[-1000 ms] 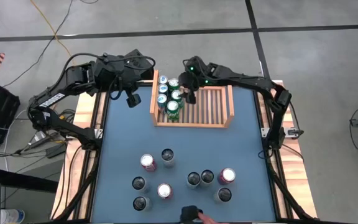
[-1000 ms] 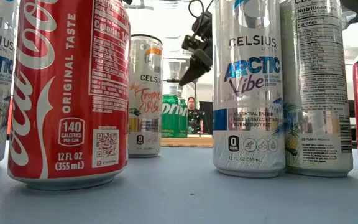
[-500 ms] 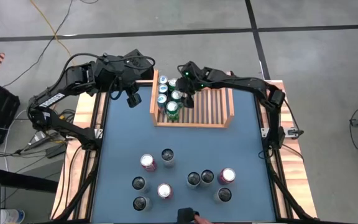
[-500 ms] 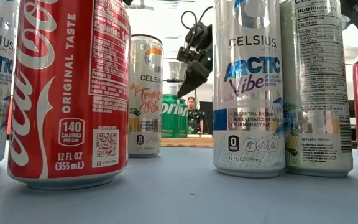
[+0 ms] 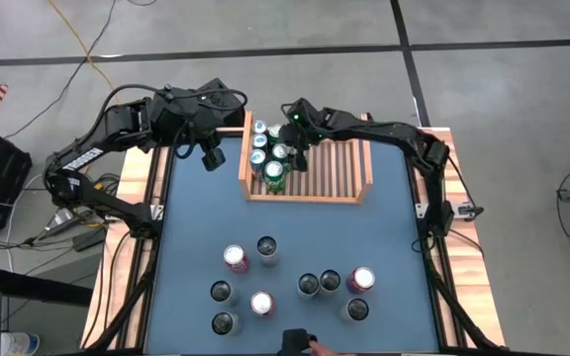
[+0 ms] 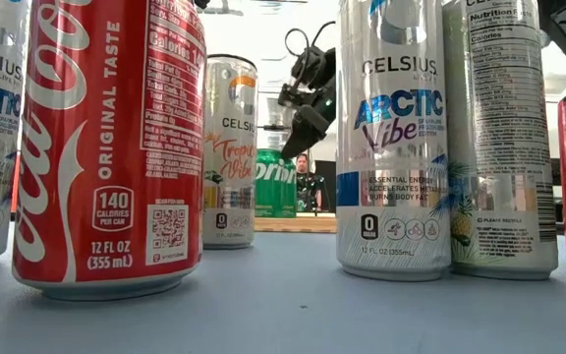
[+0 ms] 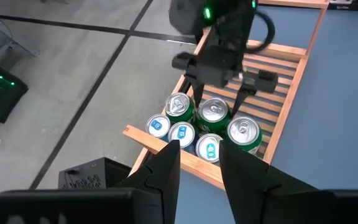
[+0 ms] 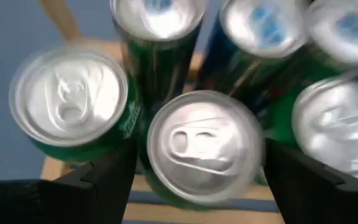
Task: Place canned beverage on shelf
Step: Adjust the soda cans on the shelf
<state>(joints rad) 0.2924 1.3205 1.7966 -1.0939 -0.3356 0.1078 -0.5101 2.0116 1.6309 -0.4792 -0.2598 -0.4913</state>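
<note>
**Right tool poised over a green can in the shelf**

The shelf (image 5: 339,168), a light-brown wooden rack with a slatted base and raised side boards, sits at the far middle of the blue table (image 5: 384,237). A cluster of cans is packed into its left end: green cans (image 5: 276,170) toward the table's middle and blue-topped cans (image 5: 259,141) against the left board. The rest of the slatted base is bare.

The right tool (image 5: 295,153) hangs directly above that cluster. In the right wrist view its two fingers (image 8: 101,180) stand spread wide on either side of one green can (image 8: 204,146), whose silver lid fills the gap between them. The fingers are released and do not press the can's sides. The left wrist view shows the same tool (image 7: 219,87) from the side, its fingers pointing down at the middle green can (image 7: 214,112).

The left tool (image 5: 209,155) hovers off the shelf's left side, above the table's edge. Its fingers (image 7: 166,177) stand slightly apart with nothing between them.

Near the front of the table stands a loose group of cans, among them a red cola can (image 6: 111,147) and a tall white can (image 6: 393,138). A person (image 6: 308,182) shows in the room beyond the shelf.
</note>
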